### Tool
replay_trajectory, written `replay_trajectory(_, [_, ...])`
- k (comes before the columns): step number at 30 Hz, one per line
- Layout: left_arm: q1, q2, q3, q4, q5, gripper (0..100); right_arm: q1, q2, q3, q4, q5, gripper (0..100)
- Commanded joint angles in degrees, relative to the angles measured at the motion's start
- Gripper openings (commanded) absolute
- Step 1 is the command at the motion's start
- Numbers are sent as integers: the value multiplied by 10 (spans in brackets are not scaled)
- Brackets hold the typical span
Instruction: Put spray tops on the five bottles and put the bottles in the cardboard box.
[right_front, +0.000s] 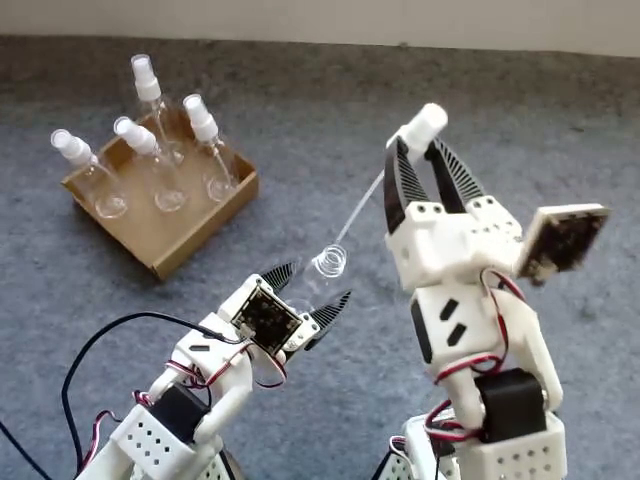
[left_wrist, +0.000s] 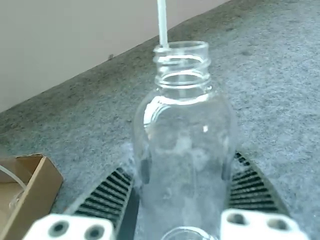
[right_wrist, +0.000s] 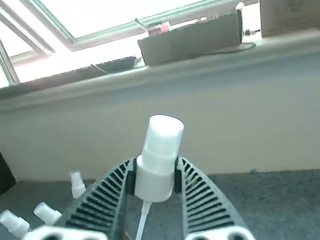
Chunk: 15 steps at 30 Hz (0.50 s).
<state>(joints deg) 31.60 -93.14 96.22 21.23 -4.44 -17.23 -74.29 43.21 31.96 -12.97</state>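
Misalignment threatens: right gripper (right_front: 420, 150), clamped on the spray top (right_front: 428, 120), holds it well above the bottle (right_front: 328, 263) clamped in left gripper (right_front: 308, 290); the thin tube (right_front: 358, 212) at the bottle's mouth may bend or slip out.

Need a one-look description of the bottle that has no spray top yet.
On the grey carpet, near the brown cardboard box, the left gripper has its black ribbed fingers around a clear round bottle. Unlike the four clear bottles standing in the box, each with a white spray top, its threaded neck is open.
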Motion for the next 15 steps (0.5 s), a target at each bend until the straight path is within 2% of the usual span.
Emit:
replay_trajectory(1, [2,-12,15,-1,4,84,-2,-31,-44,2,-3,5])
replay_trajectory(7, [2,-12,15,0,4,84,-5,-82,-39,7,-3,5])
replay_trajectory(15, [2,-12,15,-1,4,84,-6,-100,-23,72,-2,5])
